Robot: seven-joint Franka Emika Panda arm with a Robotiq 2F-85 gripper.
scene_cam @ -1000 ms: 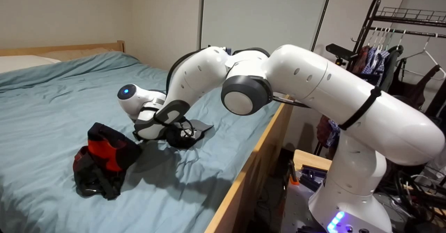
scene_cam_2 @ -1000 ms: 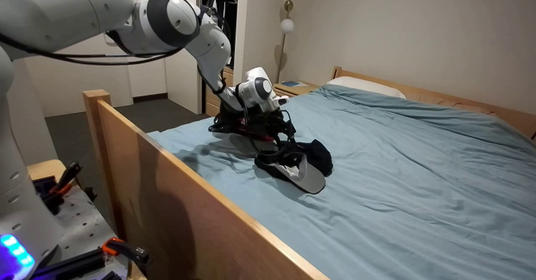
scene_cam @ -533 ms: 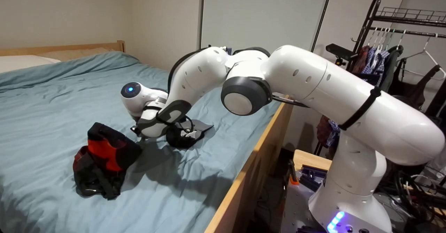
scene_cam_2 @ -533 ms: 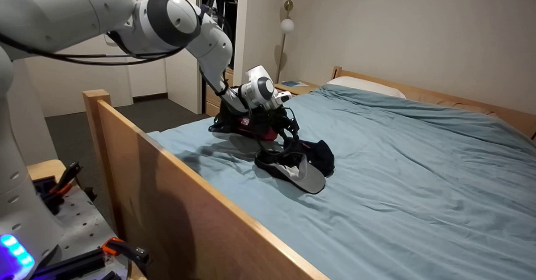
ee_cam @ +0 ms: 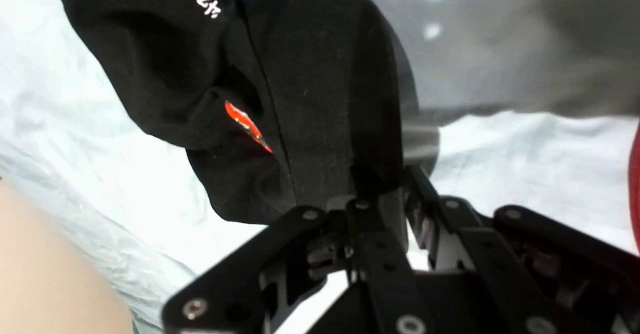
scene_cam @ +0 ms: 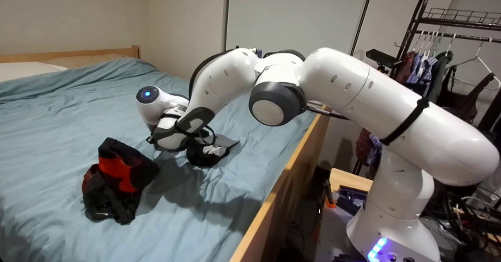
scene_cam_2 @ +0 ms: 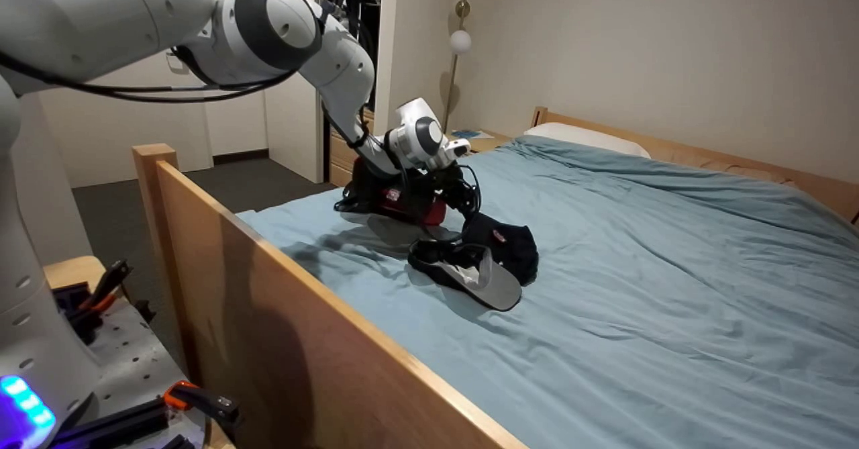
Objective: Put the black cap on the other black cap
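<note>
Well, I am holding the black cap [ee_cam: 300, 99] by its brim; the gripper [ee_cam: 390, 186] is clamping it near the outer edge, with the brim running between its two sides. In an exterior view the crown is drooping down and away from the grip, just behind the other black cap [scene_cam_2: 463, 274] as that camera is seeing it. Whether the two are touching, or whether the drooping crown is resting on the bed [scene_cam_2: 671, 288], I am not able to tell.

The other black cap is lying with its hollow facing up, the grey underside of its brim showing in both exterior views. A red and black item [scene_cam: 123, 168] is sitting nearby.

Step in hand, by my reckoning: grasp made, stacking not yet done. The next move is calling for some height first, enough to be clearing the other black cap's rim, then a sideways shift until the crown is hanging over that hollow. After that, lowering slowly, and letting go only once the fabric is bearing on what lies beneath. I am expecting the soft crown to be swinging or folding, and this brim-edge hold to be tilting it while settling.
</note>
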